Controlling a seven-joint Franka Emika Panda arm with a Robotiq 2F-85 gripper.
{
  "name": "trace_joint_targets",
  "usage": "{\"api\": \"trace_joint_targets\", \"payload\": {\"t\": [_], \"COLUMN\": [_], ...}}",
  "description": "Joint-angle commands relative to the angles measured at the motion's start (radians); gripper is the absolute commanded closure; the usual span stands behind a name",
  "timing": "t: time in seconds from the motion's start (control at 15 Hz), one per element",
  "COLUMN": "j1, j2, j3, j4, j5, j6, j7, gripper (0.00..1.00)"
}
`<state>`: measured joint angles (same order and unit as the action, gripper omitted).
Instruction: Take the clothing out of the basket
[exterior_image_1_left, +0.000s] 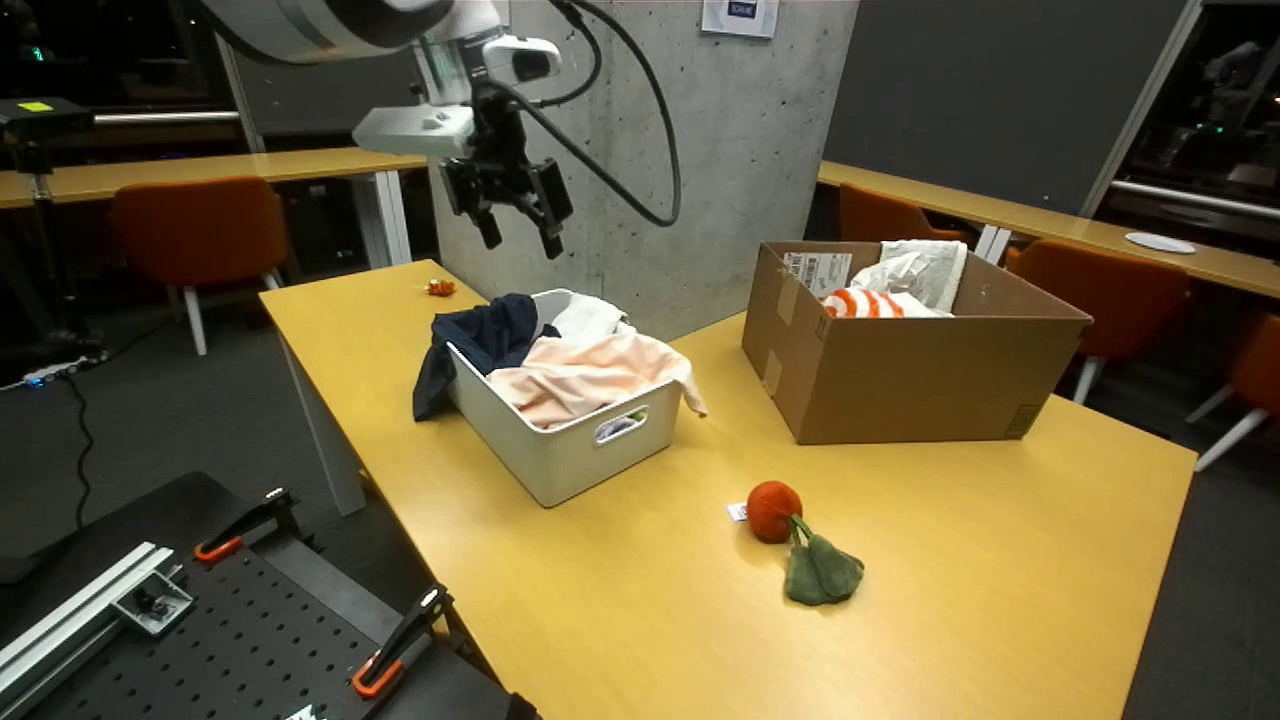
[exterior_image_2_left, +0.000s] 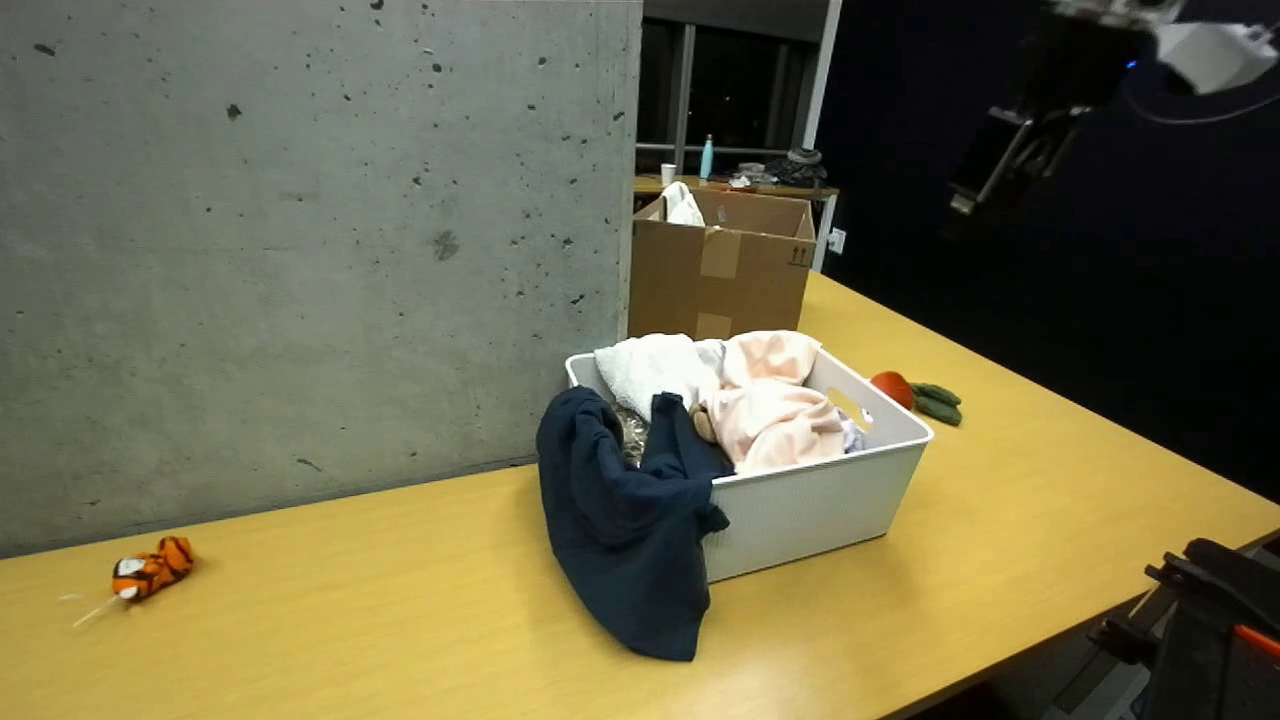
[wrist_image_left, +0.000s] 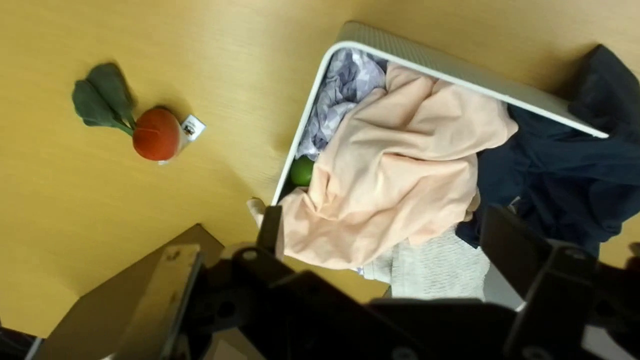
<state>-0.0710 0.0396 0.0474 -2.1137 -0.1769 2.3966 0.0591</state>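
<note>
Overhanging one basket (exterior_image_1_left: 580, 460): one navy cloth (exterior_image_1_left: 488, 335), one peach cloth (exterior_image_1_left: 590, 375)

You have a white, rectangular basket (exterior_image_2_left: 810, 515) standing upright on the yellow table (exterior_image_2_left: 330, 610). A peach cloth (wrist_image_left: 400, 175) lies crumpled in it, one corner spilling past the rim — a textured white cloth (exterior_image_2_left: 655, 375) is bunched beside it, and a creased navy cloth (exterior_image_2_left: 630, 550) drapes over one end, partly hanging outside.

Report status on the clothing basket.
Gripper open and empty, clear of basket. Inside: peach cloth, white cloth, navy garment, peach and navy partly overhanging. Nothing visibly blocking from above.
</note>
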Motion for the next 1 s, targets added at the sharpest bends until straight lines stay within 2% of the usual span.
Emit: {"api": "trace_joint_targets", "payload": {"t": [0.0, 0.07, 0.47, 0.93], "j1": [0.009, 0.034, 0.046, 0.099], "j2": [0.256, 0.316, 0.636, 0.940], "j3": [0.012, -0.006, 0.030, 0.068], "j4": [0.248, 0.307, 0.638, 0.997], "j5": [0.027, 0.039, 0.062, 0.051], "j6": [-0.011, -0.023, -0.083, -0.259], "j7": [-0.107, -0.143, -0.311, -0.452], "gripper": [0.00, 0.00, 0.00, 0.00]}}
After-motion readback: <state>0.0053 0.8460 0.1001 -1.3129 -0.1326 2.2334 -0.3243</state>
